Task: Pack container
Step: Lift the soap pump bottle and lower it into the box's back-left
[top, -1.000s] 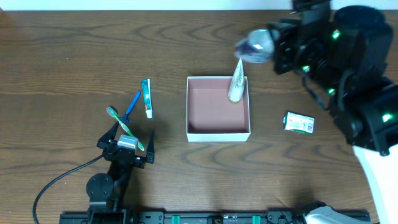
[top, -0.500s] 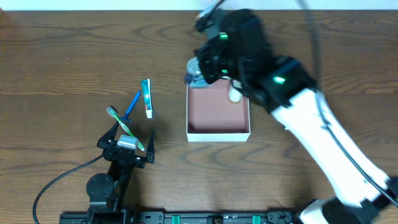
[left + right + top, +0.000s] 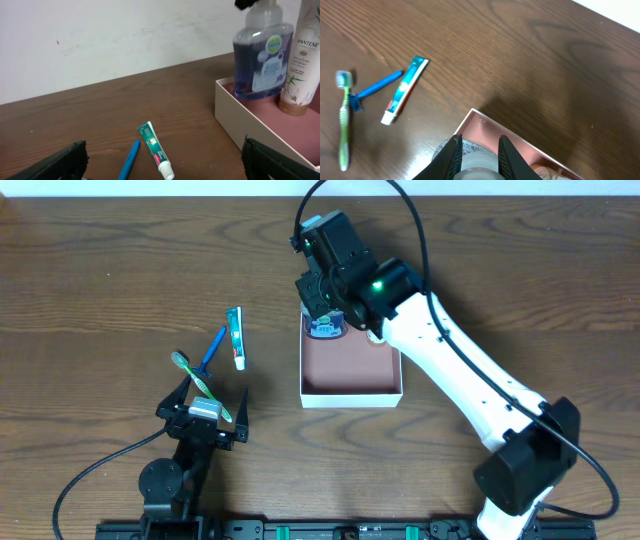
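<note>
looking down from overhead, we see the right gripper [image 3: 326,308] reaching over the top left corner of the container [image 3: 350,397], which sits just right of the middle of the table [image 3: 120,260]. its fingers [image 3: 451,156] are clenched around the pale pump top of a soap bottle [image 3: 262,60] filled with blue-purple liquid. the left wrist view shows that bottle upright inside the container's far corner, its base down at the reddish floor; we cannot tell whether it is resting there. just beside it, at the right edge of that frame, stands a white pantene bottle [image 3: 300,60], also upright inside the box.

the left gripper [image 3: 204,405] sits in the lower left of the overhead frame, well apart from the container, with its jaws spread wide and nothing between them. a green toothbrush [image 3: 200,388] lies right at its fingers. above it on the bare wood lie a blue stick-like item [image 3: 212,352] and a toothpaste tube [image 3: 236,338], close together, to the left of the container.
</note>
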Controlling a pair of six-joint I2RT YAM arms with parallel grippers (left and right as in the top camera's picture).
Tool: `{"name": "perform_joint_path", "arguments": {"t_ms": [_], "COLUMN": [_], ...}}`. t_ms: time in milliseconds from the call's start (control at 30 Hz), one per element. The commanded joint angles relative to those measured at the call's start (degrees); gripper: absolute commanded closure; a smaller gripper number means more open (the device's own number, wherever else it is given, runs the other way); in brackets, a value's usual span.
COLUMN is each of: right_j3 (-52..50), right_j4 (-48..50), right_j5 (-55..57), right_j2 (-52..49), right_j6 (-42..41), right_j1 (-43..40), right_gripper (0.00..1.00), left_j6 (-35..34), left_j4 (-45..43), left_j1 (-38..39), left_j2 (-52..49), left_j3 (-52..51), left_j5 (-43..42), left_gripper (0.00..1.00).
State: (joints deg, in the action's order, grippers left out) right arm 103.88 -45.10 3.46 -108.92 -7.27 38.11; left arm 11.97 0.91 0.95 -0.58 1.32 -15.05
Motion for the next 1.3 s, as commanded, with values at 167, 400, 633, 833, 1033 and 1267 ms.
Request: {"name": "perform_joint_path", "arguments": {"t_ms": [167, 400, 633, 833, 1033, 1267], "right_j3": [1.33, 1.31, 1.29, 1.27, 1.16, 0.98], "right_j4": [1.73, 4.04, 5.6, 6.54, 7.21, 7.26], "right_j5": [1.7, 1.7, 1.68, 1.7, 1.7, 1.7], "right_j2": [-2.8, -5.53, -8.5, -9.33, -9.33, -9.33], "right_j6": [-1.05, -0.81, -0.07, 0.13, 0.57, 0.72], "right_j1": [-0.63, -0.66, -0.66, -0.66, -0.66, -0.66], "right_gripper": [0.86, 0.86, 0.87, 0.89, 0.85, 0.6], "left_j6": [-0.26, -0.26, -0.26, -0.26, -0.26, -0.26], "left_j4": [1.86, 1.86, 1.86, 1.86, 1.86, 1.86], "left_j1": [-0.24, -0.24, -0.24, -0.24, -0.24, -0.24], "left_j2": [0.28, 0.28, 0.28, 0.28, 0.28, 0.28], "left_j3": [-1.09, -1.09, -1.09, -1.09, -1.09, -1.09], "left_j5": [-0.59, -0.59, -0.59, -0.59, -0.59, -0.59], "left_gripper": [0.02, 0.02, 0.02, 0.02, 0.02, 0.02]}}
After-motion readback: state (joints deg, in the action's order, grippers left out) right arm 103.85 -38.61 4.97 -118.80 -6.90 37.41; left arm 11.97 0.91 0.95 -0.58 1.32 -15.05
